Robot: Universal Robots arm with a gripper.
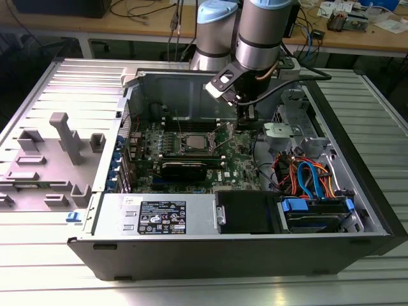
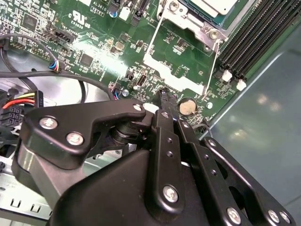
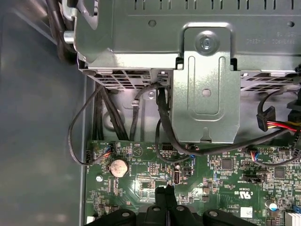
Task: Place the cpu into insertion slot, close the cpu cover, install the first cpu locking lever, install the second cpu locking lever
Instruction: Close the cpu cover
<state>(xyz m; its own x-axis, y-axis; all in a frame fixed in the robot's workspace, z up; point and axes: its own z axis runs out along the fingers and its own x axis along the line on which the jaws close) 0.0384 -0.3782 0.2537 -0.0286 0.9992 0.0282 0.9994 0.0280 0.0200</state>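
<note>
- Exterior view first: I see the arm reaching down into the open computer case [image 1: 255, 245], which lies on the slatted bench [image 1: 57, 255]. The tool [image 1: 244, 125] hangs low over the green circuit board [image 1: 239, 159], just to the exterior view's right of the socket.
- Both wrist views show the tool [image 2: 164, 96] [image 3: 165, 192] with its fingertips pressed together, and I see nothing between them.
- The cpu [image 2: 214, 4] lies in the insertion slot [image 2: 195, 26], silvery top up.
- The cpu cover [image 2: 175, 77] is swung open, off the slot, and I can see green board through its window. A wire locking lever [image 2: 215, 63] runs along one side of it.
- In the second wrist view the tool tips sit right at the cover's far edge; I cannot tell whether they touch it.
- A coin battery [image 3: 118, 166] lies on the board just beside the tips, and a grey metal drive cage [image 3: 202, 94] stands beyond the board's edge.
</note>
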